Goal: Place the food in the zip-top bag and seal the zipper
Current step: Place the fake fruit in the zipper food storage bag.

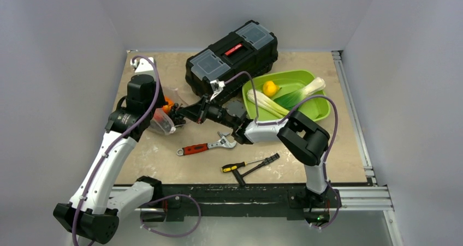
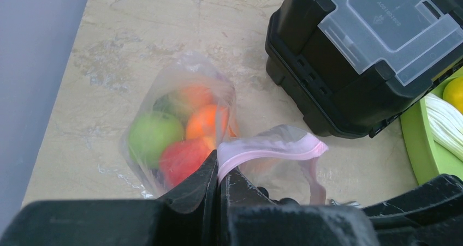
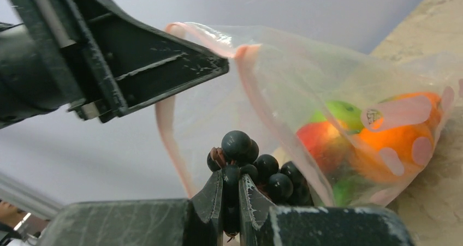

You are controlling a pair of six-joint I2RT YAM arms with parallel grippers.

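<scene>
The clear zip-top bag (image 2: 185, 101) lies at the table's left with a green apple (image 2: 154, 134), a red fruit (image 2: 183, 157) and orange fruits (image 2: 205, 120) inside. My left gripper (image 2: 220, 167) is shut on the pink zipper strip (image 2: 273, 149) and holds the bag's mouth up and open. My right gripper (image 3: 231, 183) is shut on the black grape bunch (image 3: 256, 167) and holds it at the open mouth of the bag (image 3: 306, 88). In the top view both grippers meet at the bag (image 1: 164, 119), the right gripper (image 1: 177, 115) just right of it.
A black toolbox (image 1: 232, 58) stands behind the arms. A lime-green tray (image 1: 316, 108) at the right holds leeks and a yellow fruit. A red-handled wrench (image 1: 206, 145) and a screwdriver lie near the front.
</scene>
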